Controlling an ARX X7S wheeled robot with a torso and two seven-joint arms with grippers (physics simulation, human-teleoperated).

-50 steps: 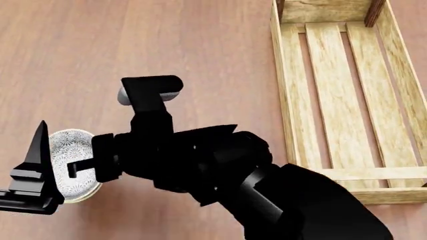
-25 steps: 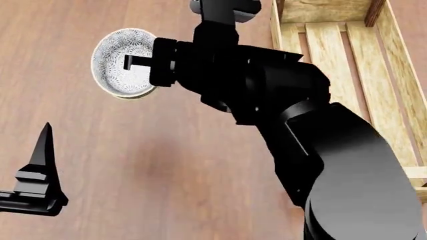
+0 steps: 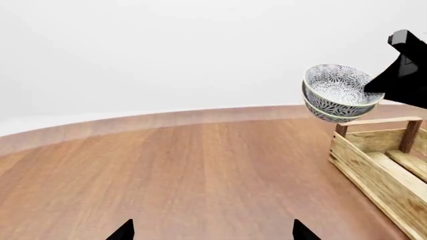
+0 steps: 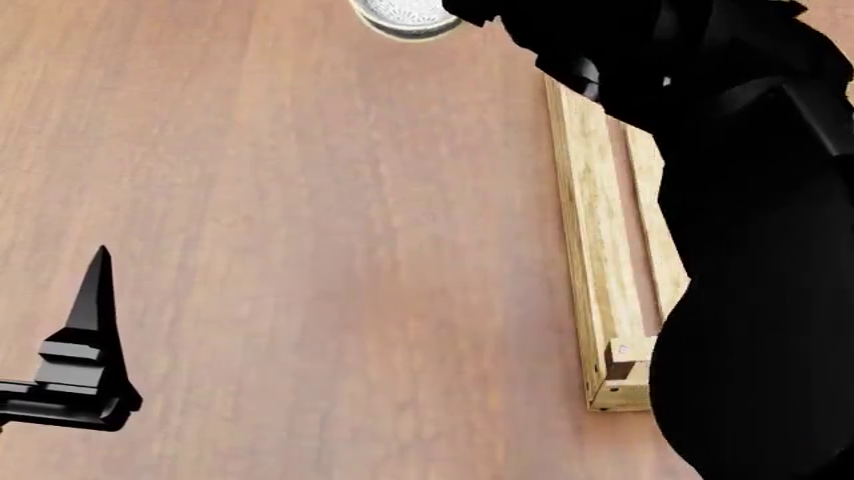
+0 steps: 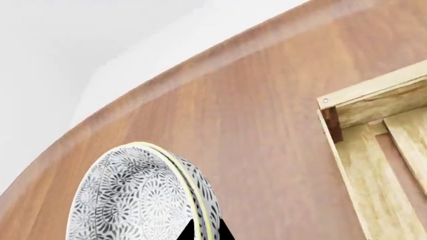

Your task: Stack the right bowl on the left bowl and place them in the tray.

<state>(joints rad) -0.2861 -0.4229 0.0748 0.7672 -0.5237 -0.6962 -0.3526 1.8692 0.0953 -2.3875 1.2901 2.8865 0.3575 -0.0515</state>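
Note:
Two white bowls with a grey flower pattern are nested into one stack (image 3: 337, 92), held in the air and tilted. My right gripper (image 5: 203, 231) is shut on their two rims, one finger inside and one outside. In the head view only the stack's edge (image 4: 400, 15) shows at the top, beside my right arm (image 4: 721, 150). The tray (image 3: 380, 160), a pale wooden crate, lies on the table just below and beyond the stack; its corner (image 5: 347, 107) is beside the bowls. My left gripper (image 3: 212, 232) is open and empty, low over the table, far from the bowls.
The brown wooden table (image 4: 307, 220) spreads between my two arms. My right arm hides most of the tray (image 4: 594, 250) in the head view. One left finger (image 4: 91, 330) shows at the lower left. The table's curved far edge (image 3: 167, 120) meets a white background.
My right arm has lifted the stacked bowls from the lower left up to the top of the head view, near the tray's far end. The left gripper has stayed put.

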